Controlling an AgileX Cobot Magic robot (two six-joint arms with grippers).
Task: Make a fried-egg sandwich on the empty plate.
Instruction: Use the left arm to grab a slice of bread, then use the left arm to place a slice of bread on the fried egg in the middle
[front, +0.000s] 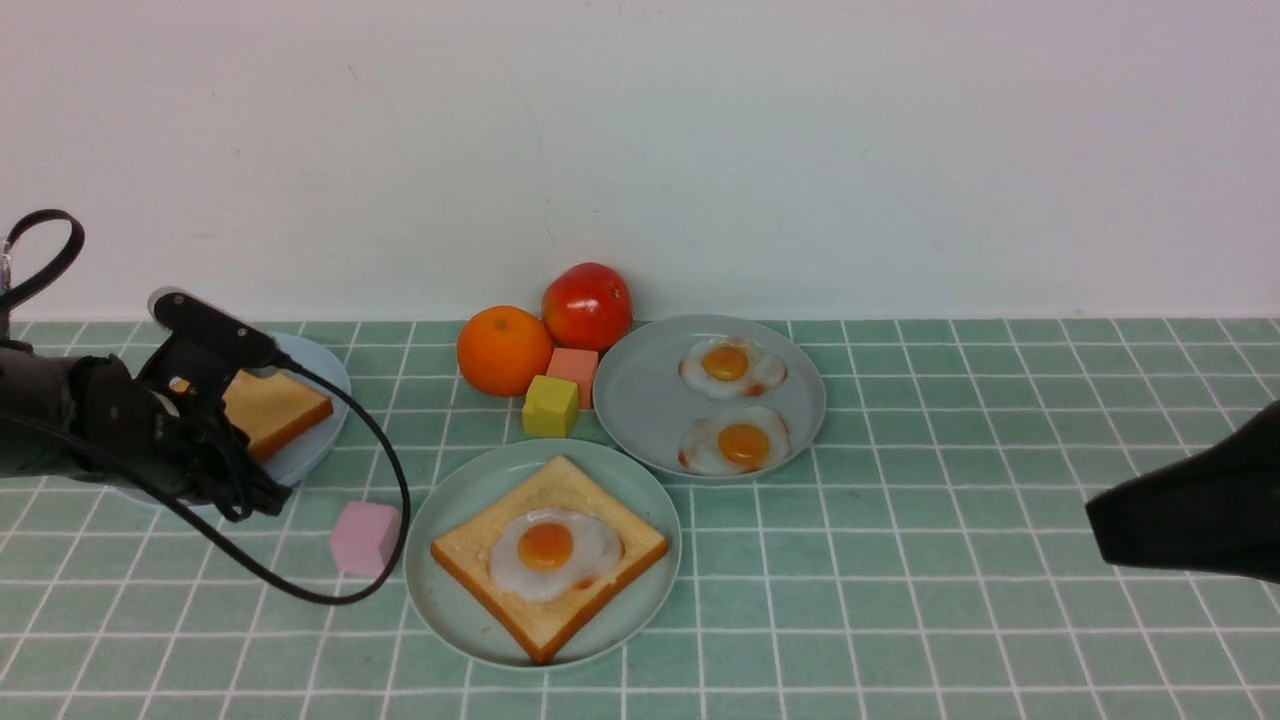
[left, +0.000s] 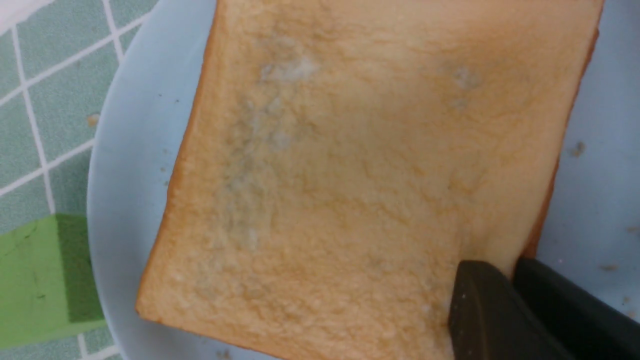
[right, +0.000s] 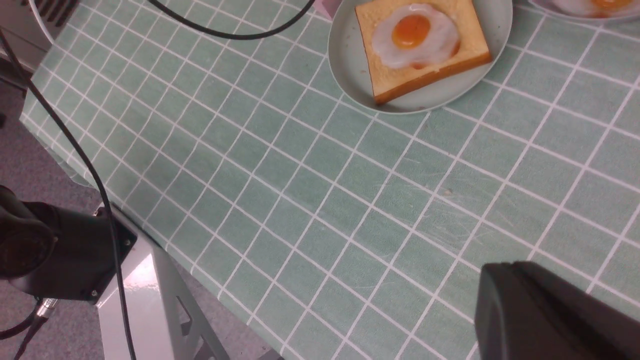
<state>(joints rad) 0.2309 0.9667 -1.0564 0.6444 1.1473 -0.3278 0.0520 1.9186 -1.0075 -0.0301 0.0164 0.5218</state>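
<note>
The mint-green plate (front: 450, 500) sits at the front centre. It holds one toast slice (front: 545, 630) with a fried egg (front: 548, 548) on top; they also show in the right wrist view, plate (right: 350, 65) and egg (right: 412, 32). A second toast slice (front: 275, 408) lies on the light-blue plate (front: 320, 375) at the left. My left gripper (left: 510, 267) is shut on that slice's edge (left: 350, 175), one finger above and one below. My right gripper (front: 1095, 530) is shut and empty, above the table at the right.
A grey plate (front: 640, 400) behind the mint plate holds two more fried eggs (front: 728, 365). An orange (front: 503, 350), a tomato (front: 588, 305), a yellow cube (front: 550, 407) and a salmon cube (front: 575, 368) stand near it. A pink cube (front: 365, 538) lies left of the mint plate. A green block (left: 40, 280) sits beside the blue plate.
</note>
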